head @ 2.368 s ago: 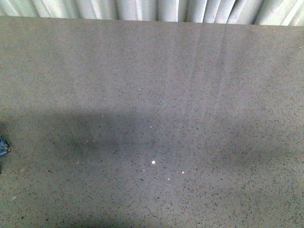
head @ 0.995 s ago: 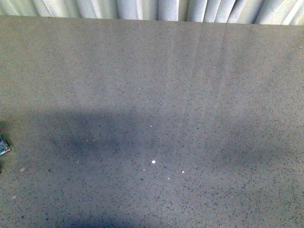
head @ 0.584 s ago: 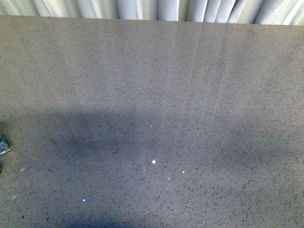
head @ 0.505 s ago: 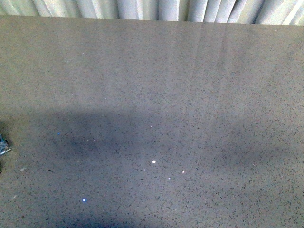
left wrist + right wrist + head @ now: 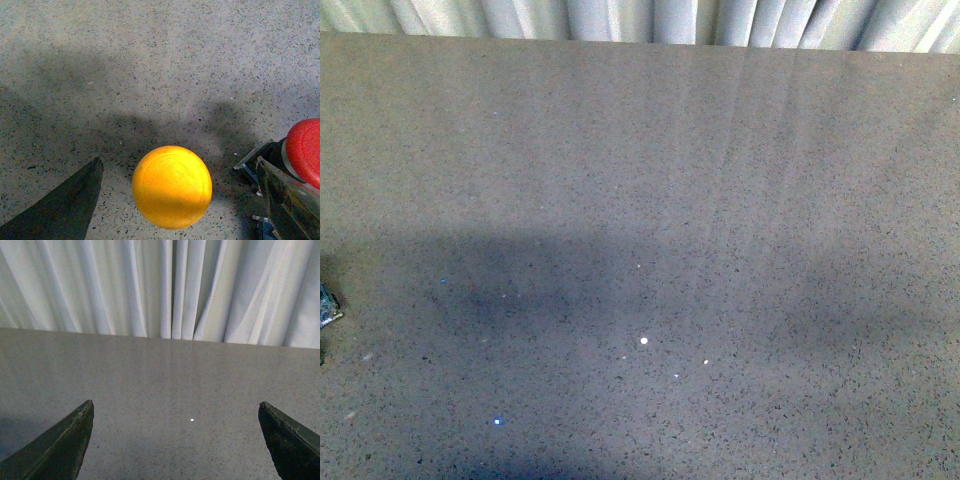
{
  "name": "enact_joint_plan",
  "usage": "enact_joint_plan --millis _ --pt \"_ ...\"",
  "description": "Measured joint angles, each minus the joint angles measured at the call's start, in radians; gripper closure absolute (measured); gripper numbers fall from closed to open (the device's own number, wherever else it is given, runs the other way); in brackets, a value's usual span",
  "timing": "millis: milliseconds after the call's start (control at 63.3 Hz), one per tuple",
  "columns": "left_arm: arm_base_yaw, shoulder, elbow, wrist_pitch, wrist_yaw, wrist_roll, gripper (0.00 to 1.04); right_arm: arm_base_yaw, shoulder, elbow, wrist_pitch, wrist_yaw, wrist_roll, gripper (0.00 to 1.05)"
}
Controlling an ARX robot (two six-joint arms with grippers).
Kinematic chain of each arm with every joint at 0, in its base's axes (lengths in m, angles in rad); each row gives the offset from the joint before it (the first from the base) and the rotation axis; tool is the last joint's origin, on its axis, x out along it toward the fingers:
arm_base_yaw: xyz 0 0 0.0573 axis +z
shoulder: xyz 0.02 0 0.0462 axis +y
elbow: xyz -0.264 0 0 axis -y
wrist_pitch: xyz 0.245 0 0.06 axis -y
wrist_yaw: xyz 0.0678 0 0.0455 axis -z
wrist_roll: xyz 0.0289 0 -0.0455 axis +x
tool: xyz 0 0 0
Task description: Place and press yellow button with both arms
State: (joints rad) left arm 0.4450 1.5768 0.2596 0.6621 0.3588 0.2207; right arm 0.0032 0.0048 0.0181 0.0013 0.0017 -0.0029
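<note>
Left wrist view: wide-open, empty left pincer (image 5: 177, 165) over yellow button (image 5: 171, 186), red button (image 5: 305, 152) just beside.

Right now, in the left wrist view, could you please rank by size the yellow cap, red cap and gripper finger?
yellow cap, largest
gripper finger, close behind, cropped, unsure
red cap, smallest showing, also cropped

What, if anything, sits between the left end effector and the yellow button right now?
Nothing visible. In the left wrist view the yellow button lies straight ahead of the left end effector, with bare table around it. A red button stands to one side, apart from the yellow cap and not in the path.
</note>
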Motion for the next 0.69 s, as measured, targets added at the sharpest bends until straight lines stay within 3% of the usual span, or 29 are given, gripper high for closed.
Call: enact_joint_plan --millis 363,695 --pt "0.0 0.01 0.0 0.011 0.0 0.004 0.68 0.0 0.0 0.0 0.0 0.0 0.0 0.09" --pt "-0.004 0.012 0.0 0.018 0.001 0.004 0.71 0.0 0.0 0.0 0.0 0.0 0.0 0.09"
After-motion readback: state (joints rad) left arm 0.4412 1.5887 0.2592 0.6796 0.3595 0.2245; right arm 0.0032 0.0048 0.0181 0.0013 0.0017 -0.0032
